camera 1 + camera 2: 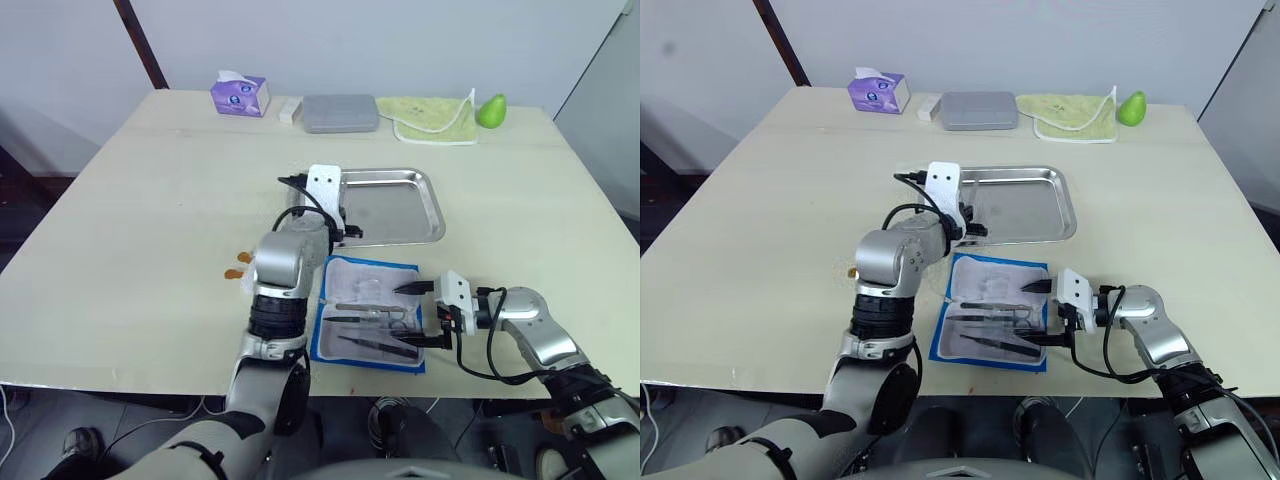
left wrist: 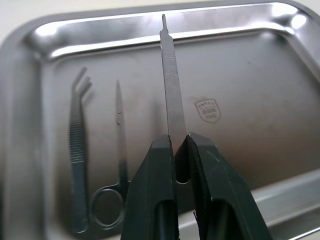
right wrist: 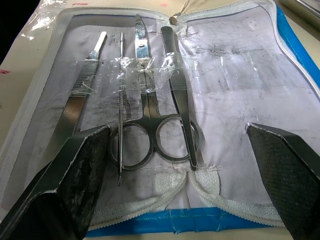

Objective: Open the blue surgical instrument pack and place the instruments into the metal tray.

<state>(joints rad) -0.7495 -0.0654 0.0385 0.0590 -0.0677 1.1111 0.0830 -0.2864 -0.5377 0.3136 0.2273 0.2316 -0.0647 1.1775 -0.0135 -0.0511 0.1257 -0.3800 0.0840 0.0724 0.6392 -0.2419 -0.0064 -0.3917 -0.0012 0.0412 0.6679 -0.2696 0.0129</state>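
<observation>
Left eye view: pale counter; metal tray near its middle, holding angled forceps and small scissors. Blue surgical instrument pack, unfolded flat, lies between tray and near edge; scissors, tweezers and probes under its clear lining. Left claw over the tray, clamped on a thin scalpel handle. Right claw spread wide over the pack's near-right side.

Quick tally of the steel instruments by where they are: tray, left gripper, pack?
In the metal tray: 2, bent forceps and small scissors
In the left gripper: 1, flat handle
In the blue surgical instrument pack: 4
Total: 7
</observation>
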